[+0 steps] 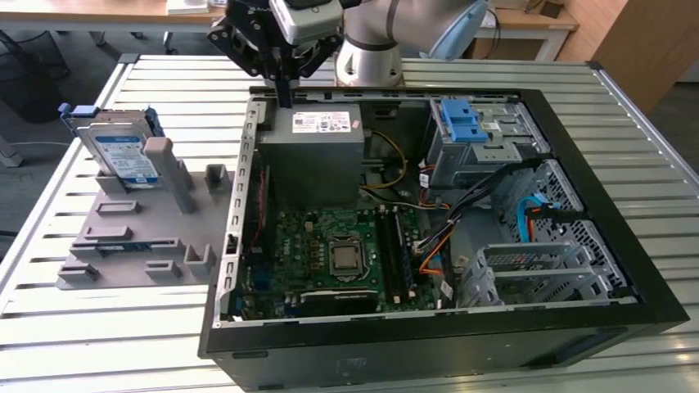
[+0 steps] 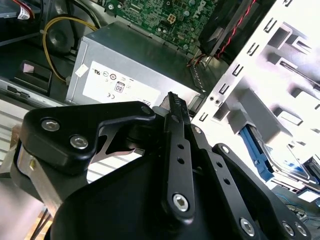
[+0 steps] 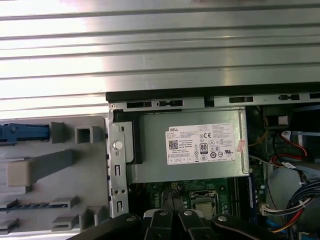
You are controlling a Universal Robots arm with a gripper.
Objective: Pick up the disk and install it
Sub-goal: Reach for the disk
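Hovering above the edge of the grey power-supply box (image 1: 311,155), the gripper (image 1: 286,97) has its fingers pressed together on nothing, while the disk (image 1: 120,154) leans on edge in the grey fixture (image 1: 131,241), well off toward the exterior view's left (outside the computer case (image 1: 611,246)).

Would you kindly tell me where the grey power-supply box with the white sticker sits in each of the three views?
Exterior view: the power-supply box fills the computer case's far corner toward the exterior view's left, just under the claw.
Second wrist view: it lies just beyond the claw, beside the motherboard.
First wrist view: it lies between the case rim and the motherboard.
Shared landmark: its white sticker.
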